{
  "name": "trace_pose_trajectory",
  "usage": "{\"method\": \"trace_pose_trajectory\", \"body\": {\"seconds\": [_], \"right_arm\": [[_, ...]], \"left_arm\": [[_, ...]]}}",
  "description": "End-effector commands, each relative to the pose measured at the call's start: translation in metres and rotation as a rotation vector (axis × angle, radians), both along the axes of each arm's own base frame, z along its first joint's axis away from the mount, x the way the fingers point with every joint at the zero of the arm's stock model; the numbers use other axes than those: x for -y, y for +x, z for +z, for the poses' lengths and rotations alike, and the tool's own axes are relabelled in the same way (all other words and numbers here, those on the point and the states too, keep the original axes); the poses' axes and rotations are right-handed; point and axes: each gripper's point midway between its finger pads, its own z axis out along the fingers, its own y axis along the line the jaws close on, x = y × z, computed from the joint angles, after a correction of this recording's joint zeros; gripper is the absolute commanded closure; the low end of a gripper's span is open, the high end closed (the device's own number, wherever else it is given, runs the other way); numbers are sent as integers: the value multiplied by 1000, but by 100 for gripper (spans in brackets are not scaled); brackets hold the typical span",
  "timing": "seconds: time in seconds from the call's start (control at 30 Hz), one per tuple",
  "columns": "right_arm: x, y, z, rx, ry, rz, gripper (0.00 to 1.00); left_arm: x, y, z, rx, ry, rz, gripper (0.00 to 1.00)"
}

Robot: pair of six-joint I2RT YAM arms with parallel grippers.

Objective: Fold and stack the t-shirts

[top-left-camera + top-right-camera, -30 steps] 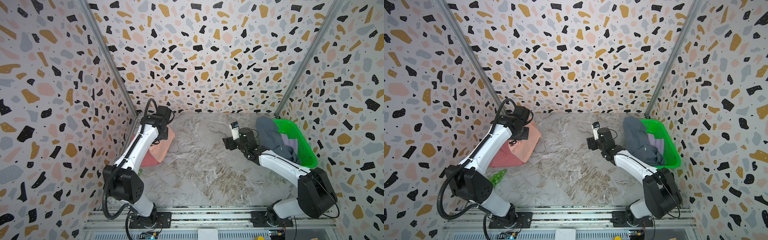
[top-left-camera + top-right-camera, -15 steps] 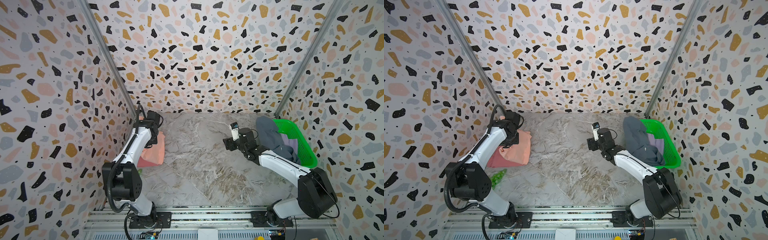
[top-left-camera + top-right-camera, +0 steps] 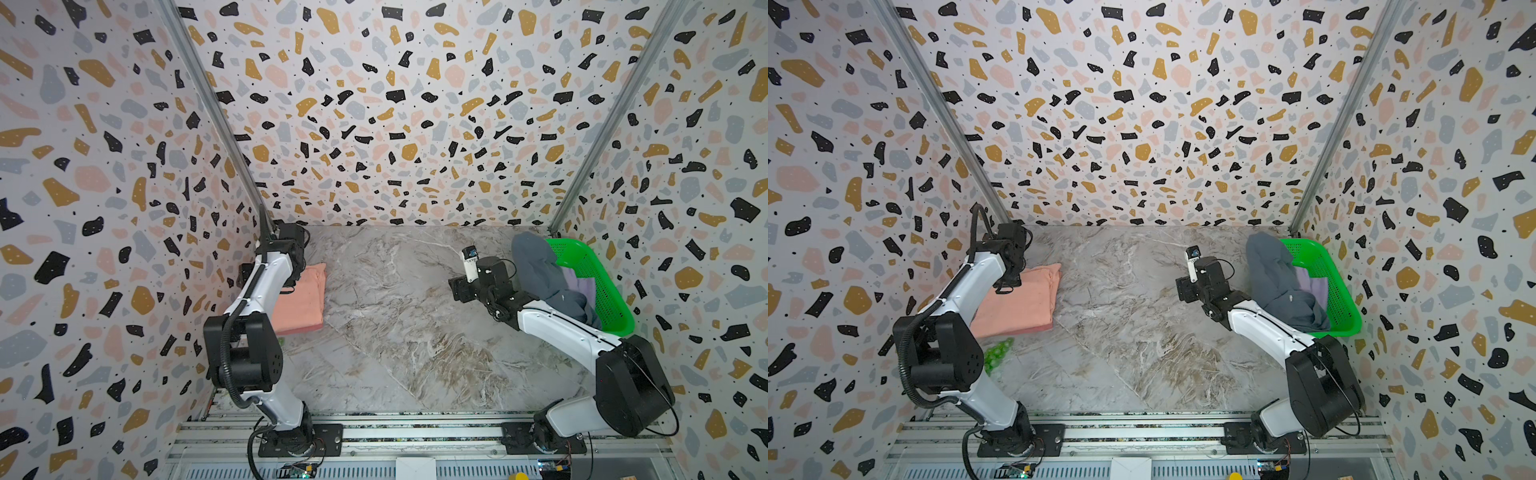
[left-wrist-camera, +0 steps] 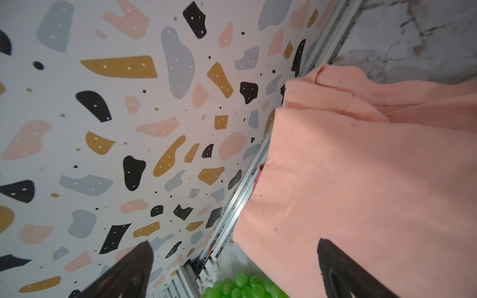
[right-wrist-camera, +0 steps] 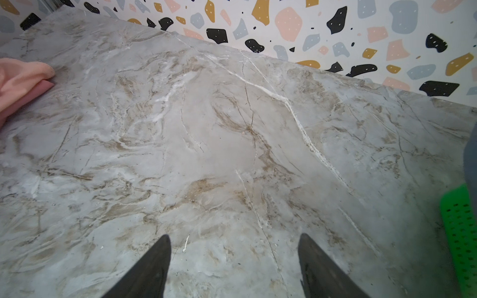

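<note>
Released a moment ago, the folded peach t-shirt (image 3: 1021,299) is now lying flat at the counter's (image 3: 1142,332) left edge, with the left tool (image 4: 233,242) gaping wide above it. It is limp, light cotton, best pinched at a corner. The right tool (image 5: 233,237) is hovering open and empty.

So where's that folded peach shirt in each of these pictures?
Top view: peach shirt, far left on the marble table.
Top view: shirt again, left of middle.
Left wrist view: close up, beside the patterned wall.
Right wrist view: one corner, across from the green basket.
Shared landmark: the marble table.
</note>
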Motion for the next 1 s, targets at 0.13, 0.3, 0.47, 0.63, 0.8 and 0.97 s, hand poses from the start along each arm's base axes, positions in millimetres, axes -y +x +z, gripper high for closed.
{"method": "trace_pose_trajectory", "body": {"seconds": [0.13,0.3,0.47,0.63,0.8,0.97], "right_arm": [[7,11,20,32,15,-48,22],[16,23,43,68,66,-84,18],[38,27,60,99,125,-149,1],[73,25,74,127,168,-226,1],[117,15,91,165,187,-327,1],[155,4,104,213,194,-403,1]], "left_arm": [[103,42,-5,329,-536,-285,0],[120,41,-48,357,-672,-252,0],[132,47,-83,330,-750,-263,0],[138,50,-108,320,-816,-234,0],[134,53,-64,416,-781,-271,0],[137,54,19,558,-726,-402,0]]}}
